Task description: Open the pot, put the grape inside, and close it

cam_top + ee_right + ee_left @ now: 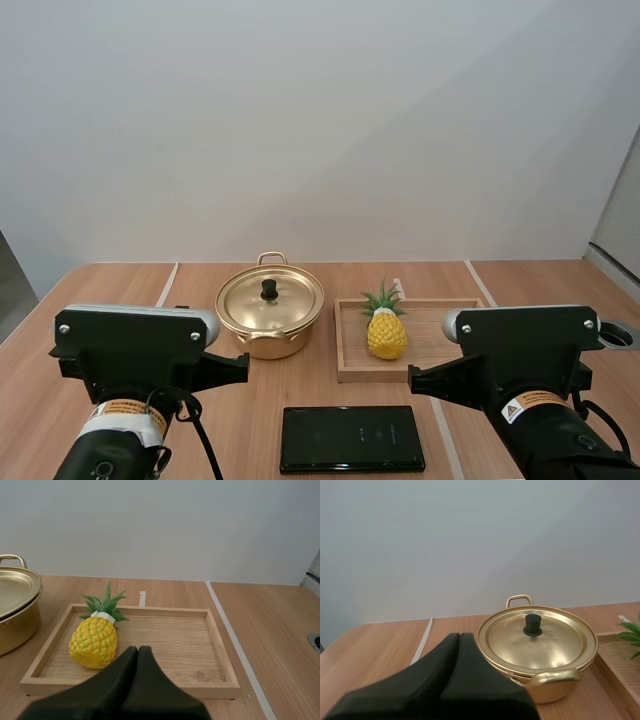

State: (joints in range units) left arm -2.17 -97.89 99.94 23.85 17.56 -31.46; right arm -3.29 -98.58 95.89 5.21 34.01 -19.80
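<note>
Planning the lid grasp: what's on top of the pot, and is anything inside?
A gold lid with a black knob sits flat on the pot, closing it. The inside is covered by the lid, so its contents cannot be seen.

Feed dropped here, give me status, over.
Left tool, right tool shut, empty. Lid on pot. Pineapple, not grape, on wooden tray. Black slab flat on table between arms.

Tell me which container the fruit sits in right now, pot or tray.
The wooden tray: a pineapple lies on it, while the gold pot beside it has its lid on.
</note>
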